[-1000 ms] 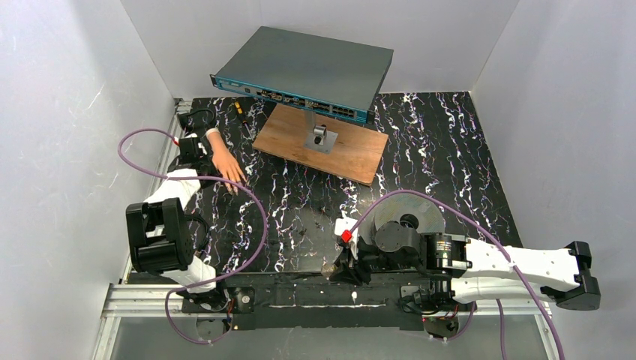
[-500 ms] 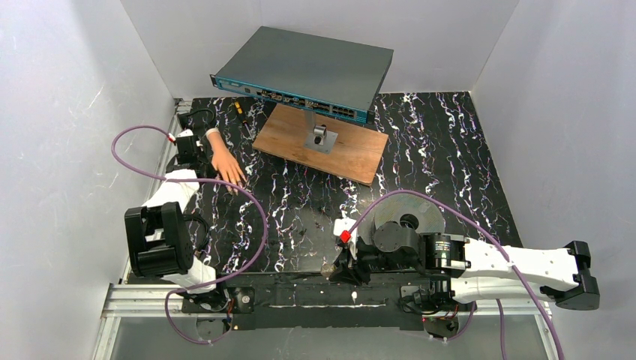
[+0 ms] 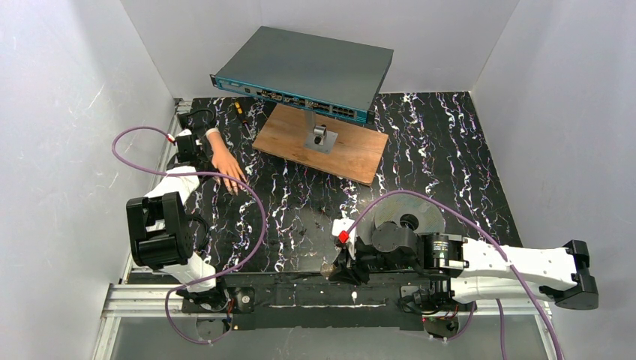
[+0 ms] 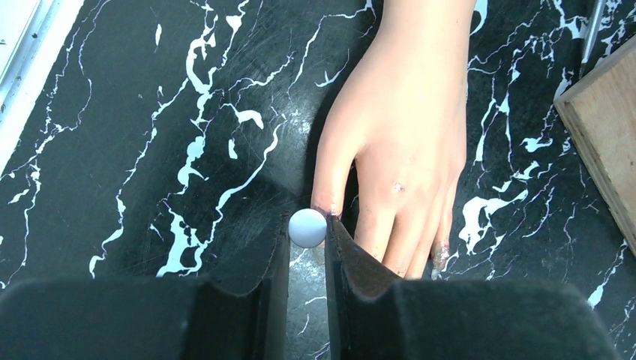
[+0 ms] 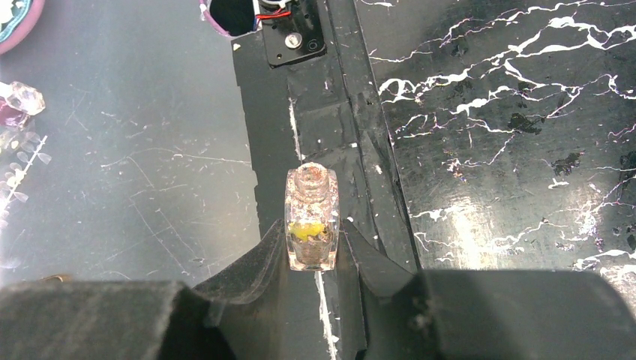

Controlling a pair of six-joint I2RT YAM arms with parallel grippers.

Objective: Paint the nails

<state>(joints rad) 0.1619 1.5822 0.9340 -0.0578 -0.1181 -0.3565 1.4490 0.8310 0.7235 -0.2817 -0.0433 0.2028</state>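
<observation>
Left claw [image 4: 307,234] of mine is pinched narrow on one pale round cap [image 4: 307,225], out at ten o'clock on the surface [image 3: 450,150]. One mannequin hand [image 4: 409,135] lies flat there, its thumb tip just at the cap's one o'clock. The nails [image 4: 325,210] point toward me. I count one thumb and at least three fingers, with some tips hidden behind my claw finger. I cannot see any brush under the cap, so my worry is a blind stroke that smears the skin instead of the thumbnail. My claw finger is also close enough to nudge the loose hand askew. Over at six o'clock, by the near edge, my right claw [image 5: 313,234] is clamped on one small clear bottle [image 5: 311,217] with an open neck. A tilt or a slip on that smooth glass would spill polish. Two claws in all.
</observation>
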